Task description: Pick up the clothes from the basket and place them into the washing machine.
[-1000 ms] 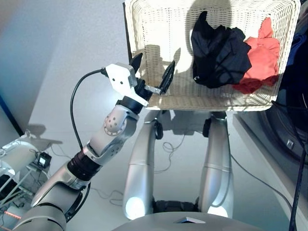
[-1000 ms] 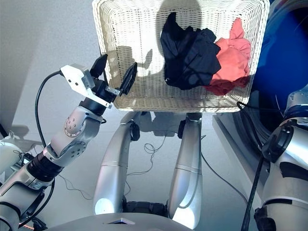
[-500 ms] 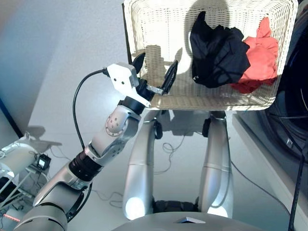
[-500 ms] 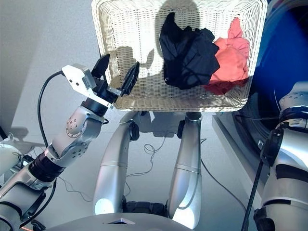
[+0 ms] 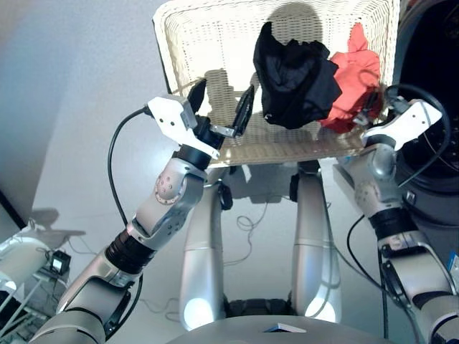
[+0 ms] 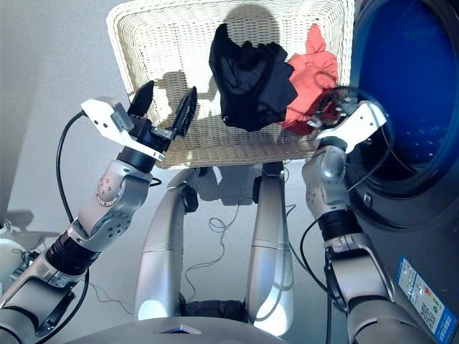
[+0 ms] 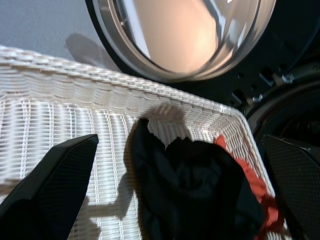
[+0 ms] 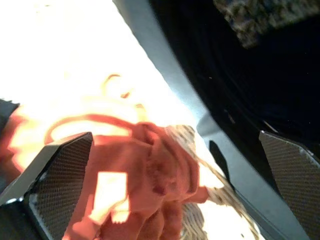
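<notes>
The cream-white wicker basket (image 5: 215, 29) holds two of the clothes: a black garment (image 5: 294, 75) in the middle and a coral red one (image 5: 355, 68) against its right side. My left gripper (image 5: 225, 93) hovers open over the basket's near left part, empty, with the black garment (image 7: 190, 190) ahead of it. My right gripper (image 6: 324, 109) is open at the basket's near right corner, right at the red garment (image 8: 140, 175), which lies between and in front of its fingers. The washing machine (image 6: 409, 93) stands to the right of the basket, its drum hole dark.
The machine's round glass door (image 7: 185, 35) shows beyond the basket's far rim. Black cables trail over the grey floor (image 5: 86, 86) under the basket. Some equipment (image 5: 18, 258) sits at the lower left. A blue label (image 6: 423, 297) is on the machine's front.
The camera has swung to the right. My right arm has come into view, its gripper now at the red garment. The left gripper stays open over the basket's near left.
</notes>
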